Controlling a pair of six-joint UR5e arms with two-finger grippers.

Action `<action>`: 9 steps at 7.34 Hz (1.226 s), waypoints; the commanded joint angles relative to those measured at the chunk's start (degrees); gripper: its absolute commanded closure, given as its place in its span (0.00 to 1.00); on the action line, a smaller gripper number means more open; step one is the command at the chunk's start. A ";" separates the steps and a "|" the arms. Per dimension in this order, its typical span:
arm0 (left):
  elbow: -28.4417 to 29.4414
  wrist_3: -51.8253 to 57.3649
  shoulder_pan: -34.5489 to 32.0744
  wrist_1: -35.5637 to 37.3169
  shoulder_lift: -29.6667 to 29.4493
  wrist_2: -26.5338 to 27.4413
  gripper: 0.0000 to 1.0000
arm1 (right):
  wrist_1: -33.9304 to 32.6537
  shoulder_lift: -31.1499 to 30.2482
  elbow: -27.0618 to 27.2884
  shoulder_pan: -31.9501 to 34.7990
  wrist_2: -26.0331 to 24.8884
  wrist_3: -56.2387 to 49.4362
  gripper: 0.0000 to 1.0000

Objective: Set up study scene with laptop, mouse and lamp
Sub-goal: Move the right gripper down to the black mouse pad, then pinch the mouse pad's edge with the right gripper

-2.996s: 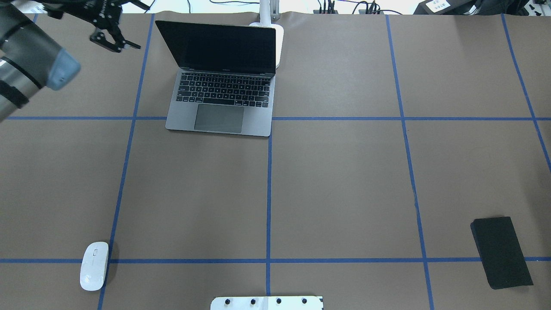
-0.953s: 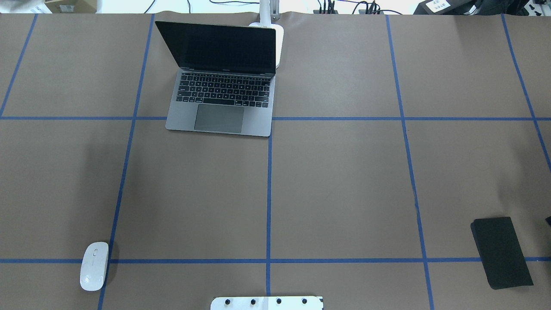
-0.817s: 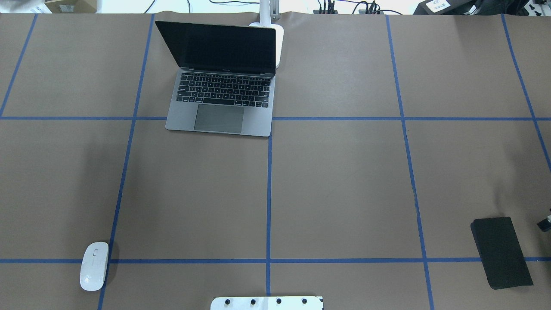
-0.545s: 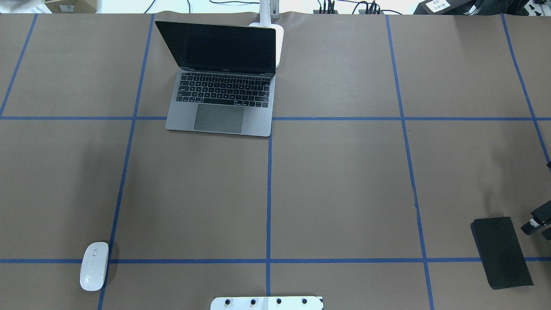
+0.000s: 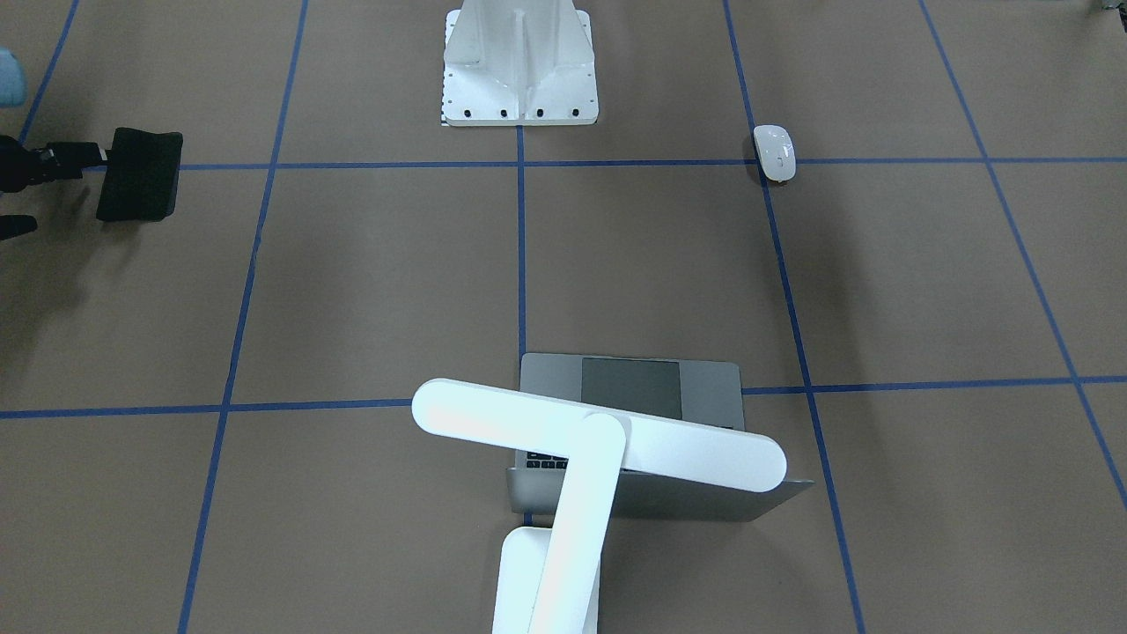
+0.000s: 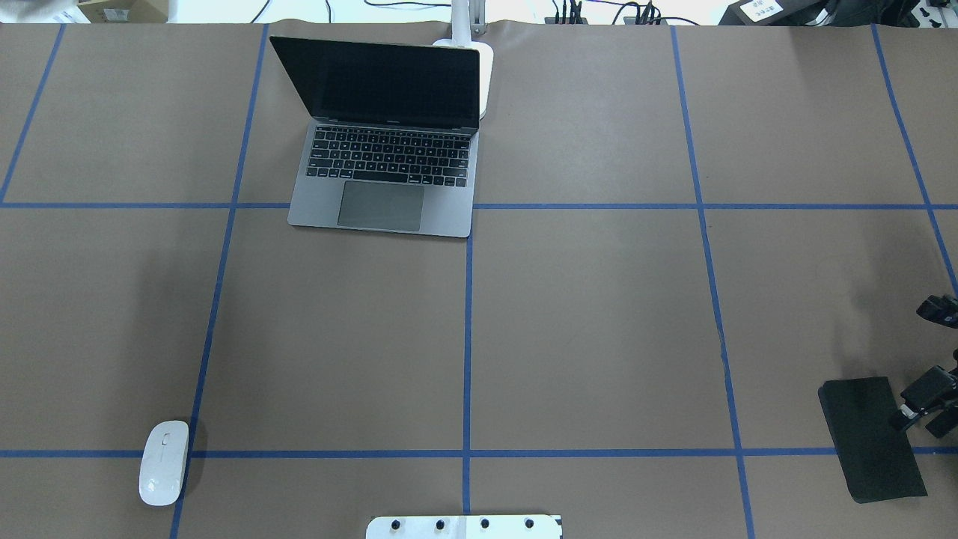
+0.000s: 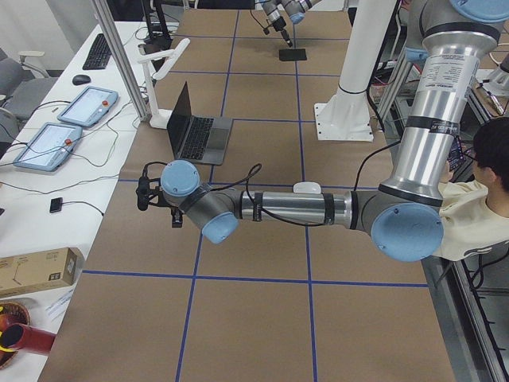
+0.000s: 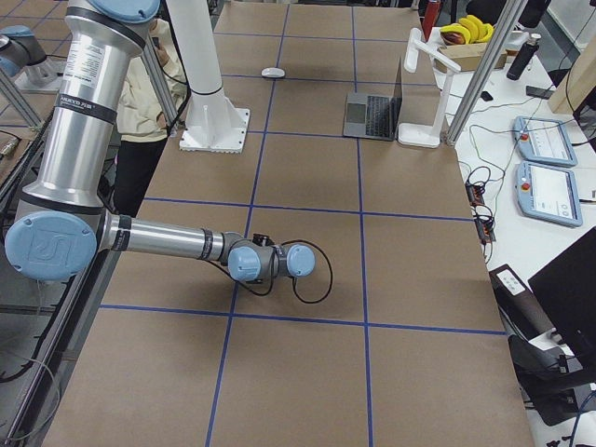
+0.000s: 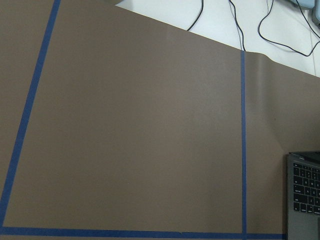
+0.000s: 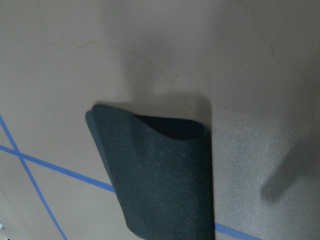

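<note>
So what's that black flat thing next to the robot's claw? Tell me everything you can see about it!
The black pad is a thin, dark rectangle with a matte, grainy surface, like foam or rubber. It lies on the brown table on the robot's right side, across a blue tape line. It isn't fully flat: the right wrist view shows it's folded over, with a gap between the layers at one end. The right gripper is open beside it, with one finger at its edge; whether that finger touches it, I can't tell.

A black pad [image 6: 868, 442] is lying across a blue tape line [image 6: 599, 453], folded over on itself. A white flanged pedestal [image 5: 519, 66] is standing on the brown table [image 6: 599, 322].
</note>
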 commanded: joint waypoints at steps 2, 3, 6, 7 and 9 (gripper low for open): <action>-0.36 0.12 -0.33 -0.03 0.56 -0.39 0.00 | 0.04 1.58 0.04 -1.58 0.06 0.16 0.01; -0.45 0.20 -0.33 -0.03 0.65 -0.39 0.00 | 0.04 2.46 0.04 -2.63 -0.03 1.29 0.01; -0.45 0.29 -0.68 -0.03 0.74 -0.91 0.00 | 0.13 2.82 0.39 -3.43 -0.12 4.10 0.11; -0.45 0.29 -0.76 -0.03 0.74 -0.92 0.00 | 0.22 3.87 0.82 -3.34 -0.29 7.77 0.69; -0.45 0.29 -1.03 -0.03 0.74 -1.00 0.00 | 0.22 4.23 1.79 -3.34 -1.78 8.68 1.00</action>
